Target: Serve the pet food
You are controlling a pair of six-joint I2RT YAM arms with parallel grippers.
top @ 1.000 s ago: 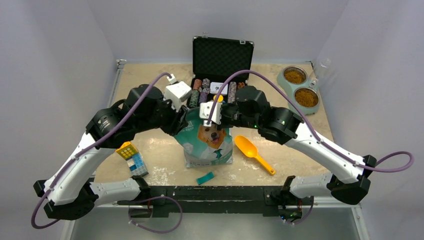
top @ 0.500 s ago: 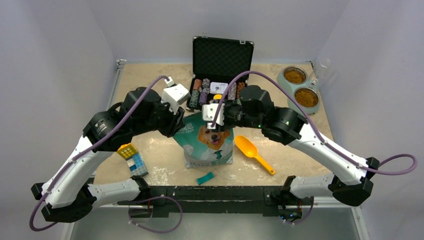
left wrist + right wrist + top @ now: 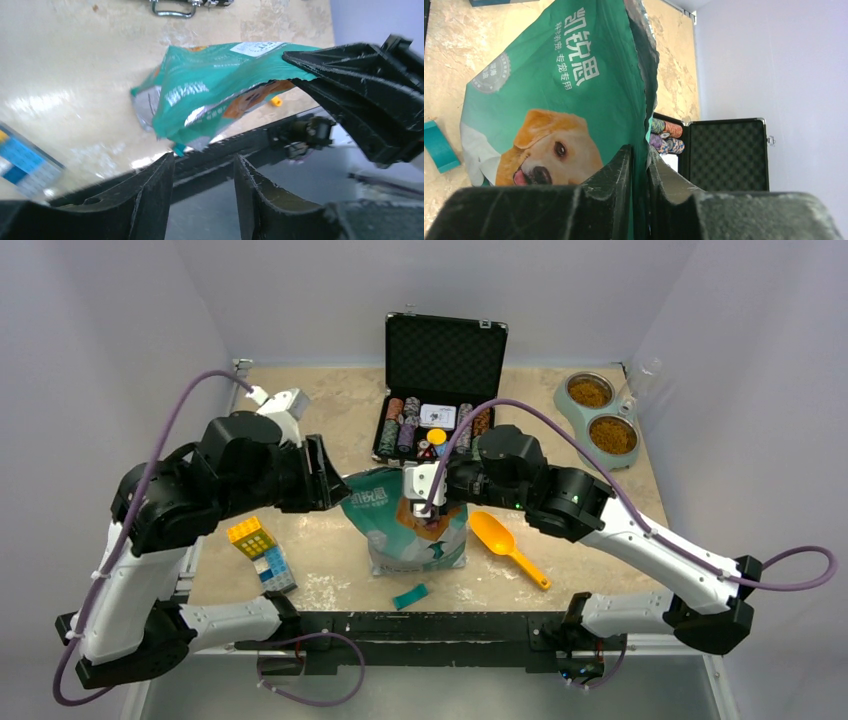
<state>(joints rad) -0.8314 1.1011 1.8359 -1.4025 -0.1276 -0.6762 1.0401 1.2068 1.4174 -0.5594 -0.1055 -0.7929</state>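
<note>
Left pincer (image 3: 202, 165) swung leftward, gaping empty; right pincer (image 3: 639, 155) pinches bag (image 3: 415, 535) top; upper-right bowls (image 3: 601, 412) already hold kibble (image 3: 590, 392); serving looks mostly done.

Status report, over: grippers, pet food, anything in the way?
Left gripper open, empty. Right gripper shut on teal-green dog-picture pet food bag. Orange plastic scoop lies untouched beside it. No obstruction seen.

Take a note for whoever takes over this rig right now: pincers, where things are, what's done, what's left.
Left pincer: open, empty, left of the pet food bag.
Right pincer: shut on the bag's torn top edge.
Orange scoop: lying right of the bag.
Done: both bowls, far right, hold kibble.
Left, probably: let the bag go, or scoop more if portions look short.
</note>
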